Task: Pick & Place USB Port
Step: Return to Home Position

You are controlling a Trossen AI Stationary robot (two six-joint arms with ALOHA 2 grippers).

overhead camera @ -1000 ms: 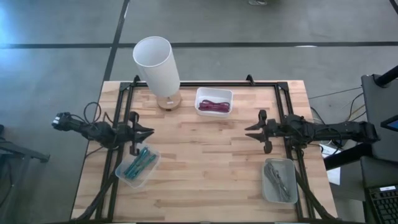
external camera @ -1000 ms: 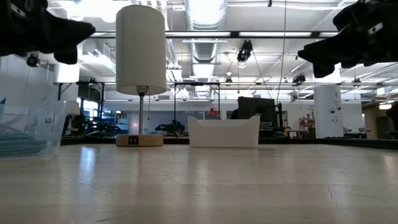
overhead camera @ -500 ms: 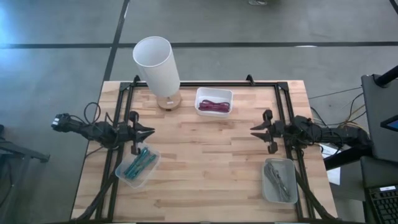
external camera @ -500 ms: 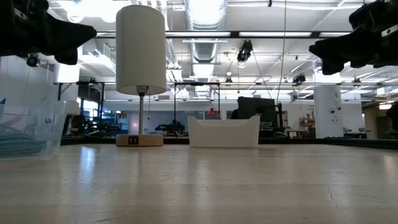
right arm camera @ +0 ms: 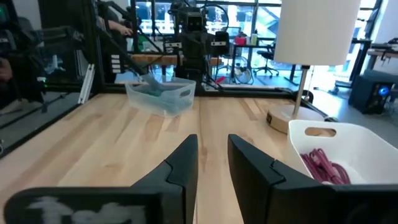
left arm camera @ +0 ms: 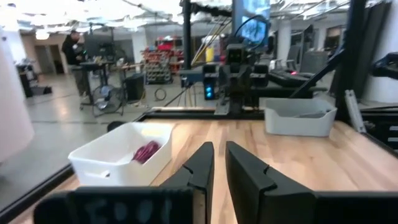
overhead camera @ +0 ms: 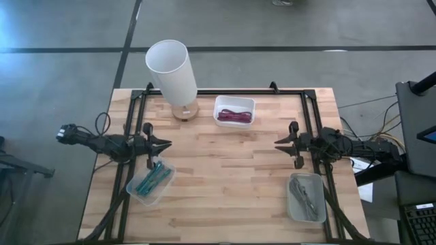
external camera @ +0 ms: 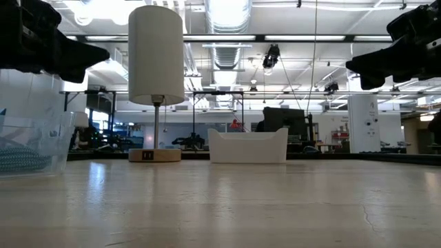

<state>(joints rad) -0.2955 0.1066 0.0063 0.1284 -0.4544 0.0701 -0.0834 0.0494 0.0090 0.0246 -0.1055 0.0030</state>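
Observation:
A white-shaded lamp (overhead camera: pixel 172 71) stands at the table's far left on a round wooden base (external camera: pixel 154 155), which has a small dark port (external camera: pixel 147 155) in its front. Beside it a white bin (overhead camera: pixel 234 110) holds a coiled magenta cable (right arm camera: pixel 323 163). My left gripper (overhead camera: pixel 167 143) hovers level at the left side, above a clear bin of teal cables (overhead camera: pixel 151 181). Its fingers stand a narrow slit apart (left arm camera: pixel 219 149), with nothing between them. My right gripper (overhead camera: pixel 275 143) hovers level at the right side, open (right arm camera: pixel 212 140) and empty.
A grey bin (overhead camera: pixel 306 197) with grey cables sits at the near right, under the right arm. A black frame (overhead camera: pixel 225 92) runs along the table's far, left and right sides. Bare wood (overhead camera: pixel 225 177) lies between the two grippers.
My right gripper has drawn back toward the table's right edge and sunk a little. My left gripper has tipped slightly downward in place. The lamp and the bins have stayed where they were.

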